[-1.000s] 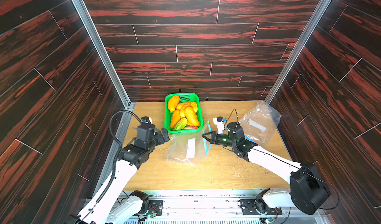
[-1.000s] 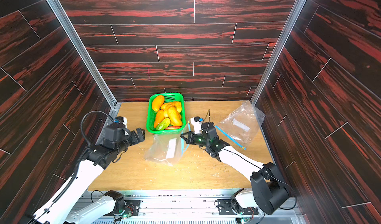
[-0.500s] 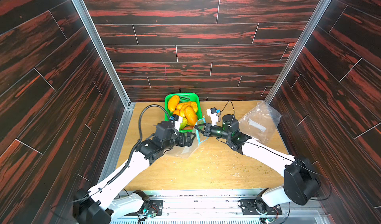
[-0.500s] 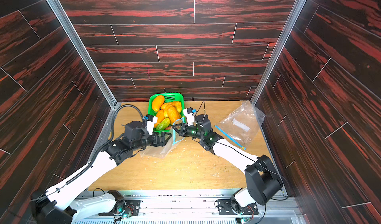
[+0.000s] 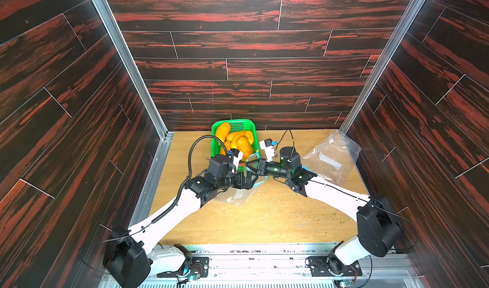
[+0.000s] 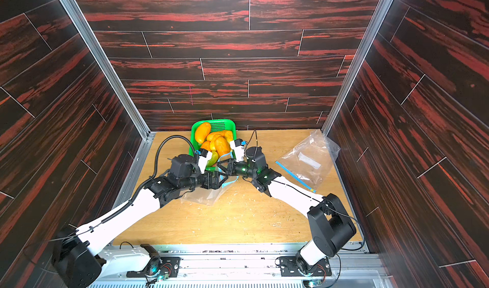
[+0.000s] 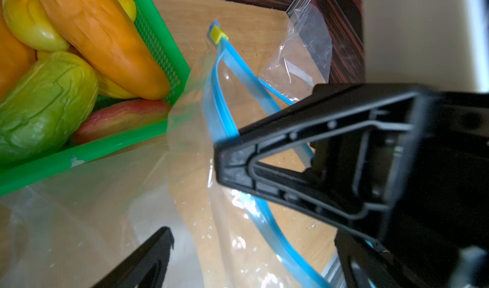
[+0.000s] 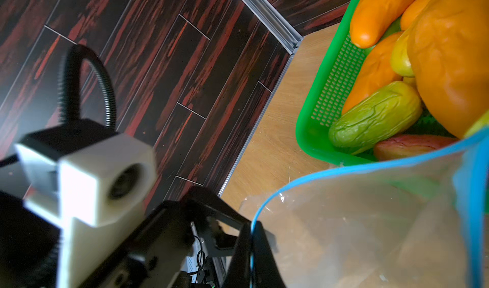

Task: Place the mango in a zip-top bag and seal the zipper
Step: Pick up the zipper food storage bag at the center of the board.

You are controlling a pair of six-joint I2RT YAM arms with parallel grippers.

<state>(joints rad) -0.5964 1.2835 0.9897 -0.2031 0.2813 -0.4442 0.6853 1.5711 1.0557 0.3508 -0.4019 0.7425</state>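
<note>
In both top views the left arm (image 5: 185,207) hides the bag's (image 5: 239,198) left part, and the wrist cameras (image 5: 236,155) cover the basket's (image 5: 236,126) near rim. In the left wrist view the right claw (image 7: 221,165) is blurred, and the picture's edges cut off the mangoes (image 7: 100,40).

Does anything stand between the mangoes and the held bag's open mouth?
Yes. The green basket's near wall stands between the mangoes and the bag's blue-rimmed mouth; a mango probably must be lifted over it. Nothing else visible.
</note>
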